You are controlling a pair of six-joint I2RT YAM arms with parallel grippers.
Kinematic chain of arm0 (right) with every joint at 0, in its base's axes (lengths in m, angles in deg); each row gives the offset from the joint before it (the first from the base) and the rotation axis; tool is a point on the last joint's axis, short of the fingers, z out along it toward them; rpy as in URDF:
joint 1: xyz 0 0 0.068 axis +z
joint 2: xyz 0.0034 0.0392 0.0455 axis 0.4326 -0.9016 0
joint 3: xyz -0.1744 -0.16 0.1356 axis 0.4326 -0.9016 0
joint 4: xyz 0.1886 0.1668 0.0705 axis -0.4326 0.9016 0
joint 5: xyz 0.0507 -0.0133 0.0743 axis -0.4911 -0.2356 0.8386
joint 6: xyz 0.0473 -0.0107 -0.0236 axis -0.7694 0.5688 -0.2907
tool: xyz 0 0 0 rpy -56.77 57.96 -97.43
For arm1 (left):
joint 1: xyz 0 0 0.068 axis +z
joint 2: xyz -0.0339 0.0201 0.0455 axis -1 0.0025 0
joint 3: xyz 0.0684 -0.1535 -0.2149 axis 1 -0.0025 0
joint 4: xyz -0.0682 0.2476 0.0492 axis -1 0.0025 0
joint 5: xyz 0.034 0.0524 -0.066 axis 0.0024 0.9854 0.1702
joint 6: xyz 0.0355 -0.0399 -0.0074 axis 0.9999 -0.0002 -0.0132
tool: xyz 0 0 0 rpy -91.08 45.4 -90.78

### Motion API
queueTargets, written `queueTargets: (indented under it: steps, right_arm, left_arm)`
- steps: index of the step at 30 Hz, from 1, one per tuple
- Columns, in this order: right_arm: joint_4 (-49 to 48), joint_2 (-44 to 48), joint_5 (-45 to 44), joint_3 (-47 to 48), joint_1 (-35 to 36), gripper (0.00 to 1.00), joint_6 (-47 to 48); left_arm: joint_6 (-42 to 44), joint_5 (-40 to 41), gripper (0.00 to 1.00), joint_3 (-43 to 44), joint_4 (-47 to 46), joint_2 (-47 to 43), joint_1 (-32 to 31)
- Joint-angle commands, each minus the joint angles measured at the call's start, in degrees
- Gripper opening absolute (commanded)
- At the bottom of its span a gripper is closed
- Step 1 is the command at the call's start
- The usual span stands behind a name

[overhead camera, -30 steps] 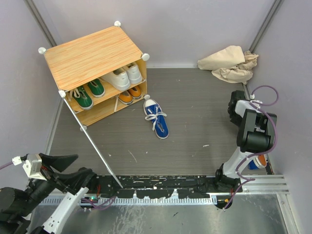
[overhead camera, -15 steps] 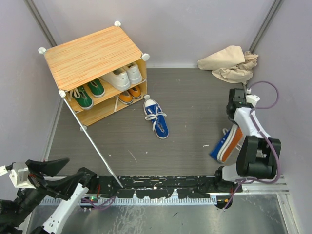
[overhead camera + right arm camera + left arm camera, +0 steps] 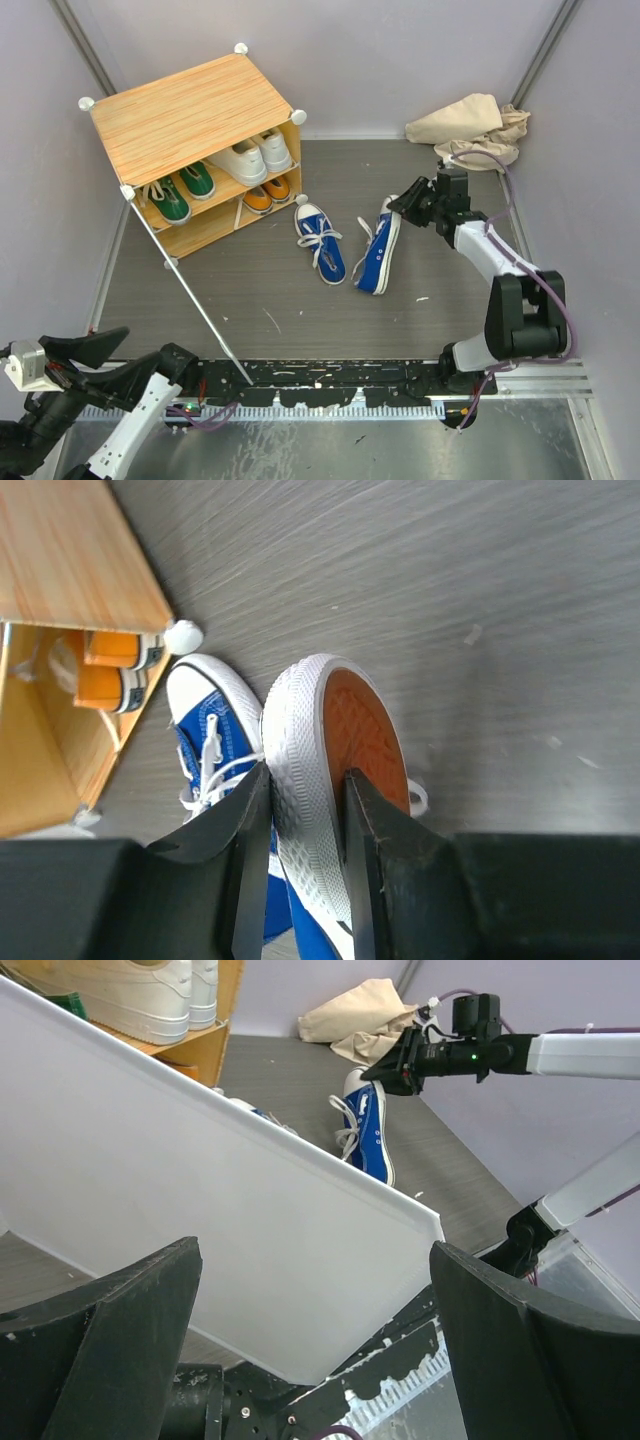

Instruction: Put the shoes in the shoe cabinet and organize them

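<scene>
Blue canvas is the thing in hand: the right tool (image 3: 400,207) is closed to a narrow gap on the toe of a blue shoe (image 3: 378,250), one finger on each side of the white sole rim. In the right wrist view the orange-brown tread faces the camera. In the top view the shoe hangs right of centre, heel toward the bottom of the frame; whether the heel touches the worktop (image 3: 440,270) I cannot tell.

The other blue shoe (image 3: 320,242) lies flat just beside it, toward the cabinet (image 3: 185,110) at upper left. The upper shelf carries green shoes (image 3: 185,192) and white shoes (image 3: 250,155); orange shoes (image 3: 267,192) sit at the right end of the lower shelf. Any marking on the heels is too small to read.

The door (image 3: 190,290) stands open, its thin edge running diagonally from the cabinet's front corner to the bottom centre. Bare grey worktop spreads from the blue shoes to the rail at the bottom and to the right wall. A beige cloth (image 3: 470,130) lies bunched at upper right.

The left tool (image 3: 315,1255) sits at lower left, fingers spread wide with nothing between them, the door panel close in front.
</scene>
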Motion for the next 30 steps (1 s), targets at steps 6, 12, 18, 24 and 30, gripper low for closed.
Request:
queueTargets:
  steps: [6, 12, 18, 24, 30]
  right_arm:
    - [-0.9, -9.6, -11.6, 0.2, -0.2, 0.45, 6.9]
    - [4.9, -11.6, -30.2, -0.1, -0.3, 0.84, 10.4]
    - [9.5, -1.9, -35.7, -0.4, 0.2, 0.87, 11.5]
    - [13.2, 9.7, -24.8, -5.4, 3.5, 0.84, 7.7]
    - [17.2, 19.2, -21.1, -13.1, 7.2, 0.79, 4.7]
  left_arm:
    - [-0.9, 1.2, 0.98, -1.8, -2.5, 1.7, -0.1]
    - [0.1, 0.7, 0.98, -3.7, -2.8, 2.8, -0.1]
    - [0.2, 0.3, 0.98, -6.2, -4.6, 3.0, 0.0]
    - [-0.1, 0.2, 0.98, -8.5, -5.7, 2.9, -0.1]
    - [-0.3, 0.2, 0.98, -8.9, -6.5, 3.3, -0.1]
